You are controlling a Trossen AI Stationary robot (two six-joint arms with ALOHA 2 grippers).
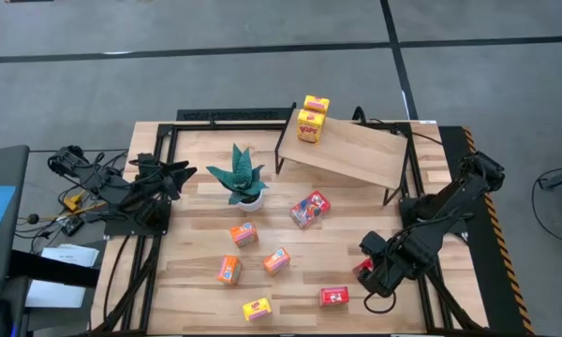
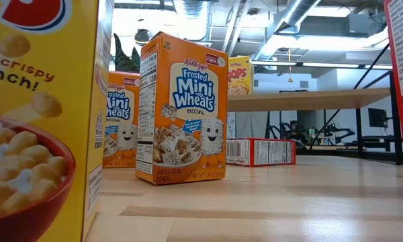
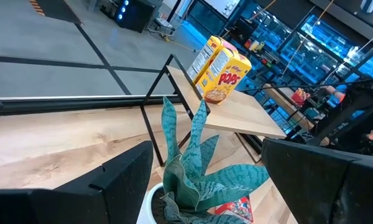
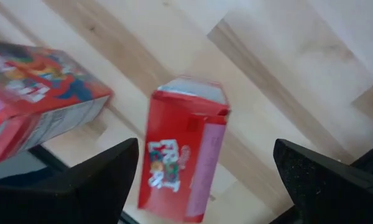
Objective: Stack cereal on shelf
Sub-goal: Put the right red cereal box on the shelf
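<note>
Hovering over the near right part of the table (image 1: pixel 356 253), the right gripper (image 1: pixel 368 271) had its 2 fingers (image 4: pixel 81 186) spread wide apart with nothing clamped. Directly under it, between the open jaws in the right wrist view, stood a red cereal box (image 4: pixel 183 149), its top flap facing the camera, untouched by either finger. Just beside that, toward the table's middle, a 2nd red box (image 1: pixel 334 297) stood upright; it showed at the edge of the right wrist view (image 4: pixel 37 93). Farther from this claw, across the boards, lay a yellow box (image 1: pixel 257 308) and 3 orange boxes (image 1: pixel 229 270), (image 1: pixel 276 260), (image 1: pixel 244 234). A 3rd red box (image 1: pixel 309 209) lay tilted, further out toward the shelf (image 1: pixel 356 150).

The shelf stood well beyond the right claw at the table's far side, a light plank on thin black legs. 2 yellow boxes (image 1: pixel 311 119) stood together at its left end, touching each other; the left wrist view showed them upright near the plank's corner (image 3: pixel 221 68).

The left gripper (image 1: pixel 173 178) waited at the table's left edge, fingers (image 3: pixel 112 186) apart and empty. Just ahead of it stood the teal plant (image 1: pixel 241 178) in a white pot (image 1: pixel 252 201), with the shelf beyond.
</note>
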